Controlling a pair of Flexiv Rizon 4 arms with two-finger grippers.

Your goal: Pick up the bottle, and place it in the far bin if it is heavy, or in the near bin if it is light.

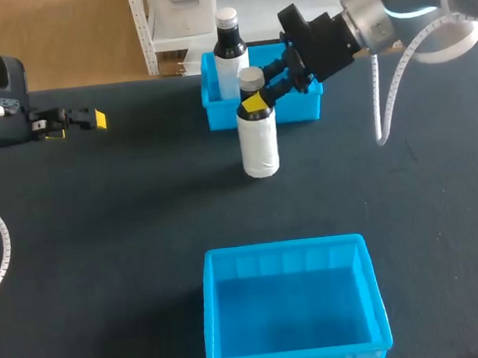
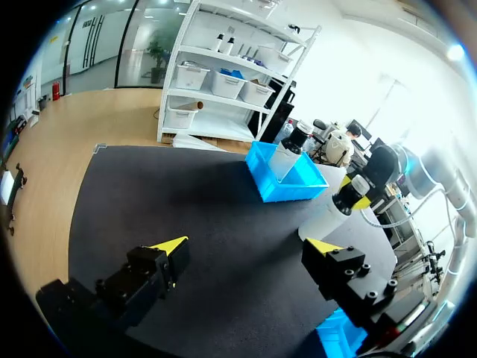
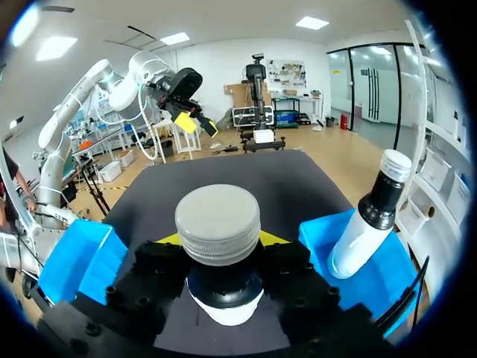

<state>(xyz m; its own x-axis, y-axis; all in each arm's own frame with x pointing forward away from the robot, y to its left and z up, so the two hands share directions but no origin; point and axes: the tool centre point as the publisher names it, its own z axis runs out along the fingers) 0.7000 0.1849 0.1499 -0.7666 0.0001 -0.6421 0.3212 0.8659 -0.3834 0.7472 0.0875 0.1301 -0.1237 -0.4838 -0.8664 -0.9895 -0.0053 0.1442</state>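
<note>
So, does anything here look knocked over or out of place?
No: the second bottle in the far bin is standing. The bottle between the right fingers stands upright on the table. Nothing looks spilled.

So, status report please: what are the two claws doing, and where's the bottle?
Right gripper shut on bottle, at its neck; upright between near bin and far bin. Left gripper open, empty. Nothing in the way; second bottle stands in far bin.
</note>
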